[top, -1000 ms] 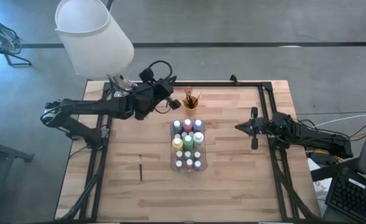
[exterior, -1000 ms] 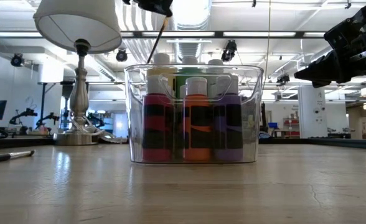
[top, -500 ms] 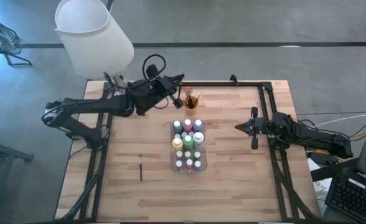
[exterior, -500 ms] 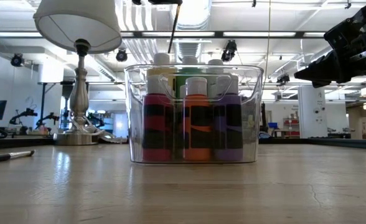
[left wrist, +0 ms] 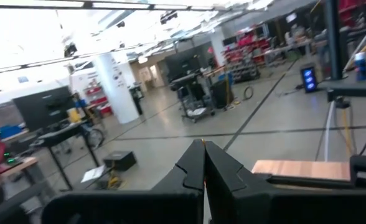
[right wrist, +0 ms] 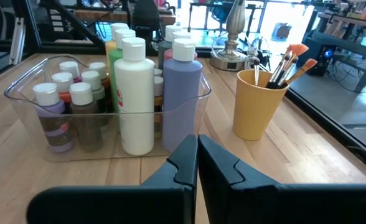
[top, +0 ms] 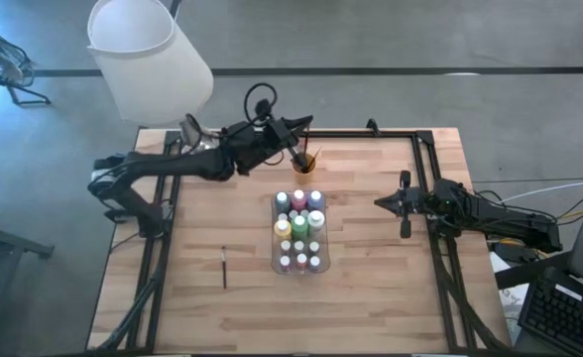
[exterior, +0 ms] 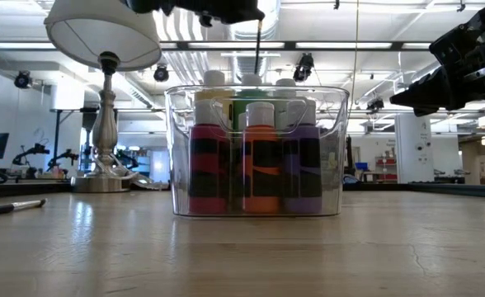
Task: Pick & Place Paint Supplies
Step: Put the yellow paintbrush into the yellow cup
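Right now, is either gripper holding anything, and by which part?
The left gripper holds a paintbrush by its upper end; it hangs down by the orange cup. The right gripper is shut on nothing.

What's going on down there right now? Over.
Left hand shut on paintbrush above orange cup. Right hand shut, idle. Another brush loose on table.

My left gripper (top: 297, 149) hangs over the cup (top: 304, 165) of brushes at the table's (top: 371, 288) far edge; the tray (top: 299, 260) of paint bottles (top: 299, 226) sits just before it. One paintbrush (top: 224, 267) lies left of the tray; my right gripper (top: 381, 202) waits right of it
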